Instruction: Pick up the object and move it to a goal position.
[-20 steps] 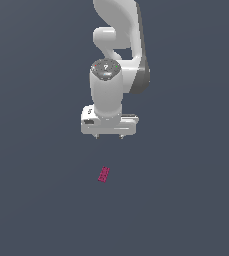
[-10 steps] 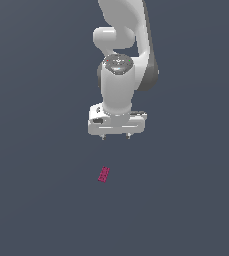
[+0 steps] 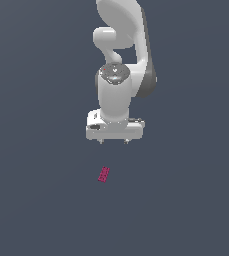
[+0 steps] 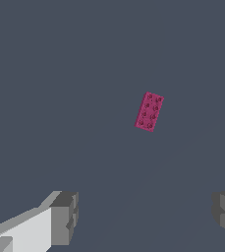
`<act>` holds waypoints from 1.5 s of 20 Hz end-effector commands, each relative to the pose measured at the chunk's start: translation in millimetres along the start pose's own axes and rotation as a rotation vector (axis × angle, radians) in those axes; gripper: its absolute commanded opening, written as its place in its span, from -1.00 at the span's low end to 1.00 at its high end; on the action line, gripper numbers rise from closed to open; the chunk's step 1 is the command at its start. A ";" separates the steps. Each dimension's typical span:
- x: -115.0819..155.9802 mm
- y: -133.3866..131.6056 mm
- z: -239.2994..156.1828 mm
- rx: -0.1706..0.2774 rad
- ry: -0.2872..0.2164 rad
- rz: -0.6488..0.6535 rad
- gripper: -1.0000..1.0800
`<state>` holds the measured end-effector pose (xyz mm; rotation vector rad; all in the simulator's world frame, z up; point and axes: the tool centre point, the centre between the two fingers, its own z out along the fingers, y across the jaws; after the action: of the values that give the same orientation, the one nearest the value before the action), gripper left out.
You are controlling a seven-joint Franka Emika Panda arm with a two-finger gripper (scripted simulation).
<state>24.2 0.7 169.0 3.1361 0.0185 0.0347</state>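
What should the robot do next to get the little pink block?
Probably slide forward until the end effector sits over the pink block, then lower. Its fingers are spread wide with nothing between them, and in the wrist view the block lies ahead, untouched.

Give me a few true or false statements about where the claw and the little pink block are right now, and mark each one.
1. The claw is holding the pink block. False: the block lies apart from it on the gray surface, untouched.
2. The claw's fingers stand spread apart with nothing between them. True.
3. The block shows small dark dots on its face. True.
4. In the exterior view the block lies above the claw. False: it lies below it, slightly toward that view's left.
5. The block is far smaller than the claw. True.
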 end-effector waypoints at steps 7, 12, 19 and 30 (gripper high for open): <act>31.6 16.7 36.2 0.005 -0.009 0.118 0.92; 51.7 29.6 66.3 0.005 -0.015 0.205 0.92; 67.1 41.6 96.3 0.003 -0.021 0.284 0.92; 71.5 46.0 109.8 0.002 -0.024 0.311 0.92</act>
<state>98.7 -45.2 62.1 3.1062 -0.4690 -0.0012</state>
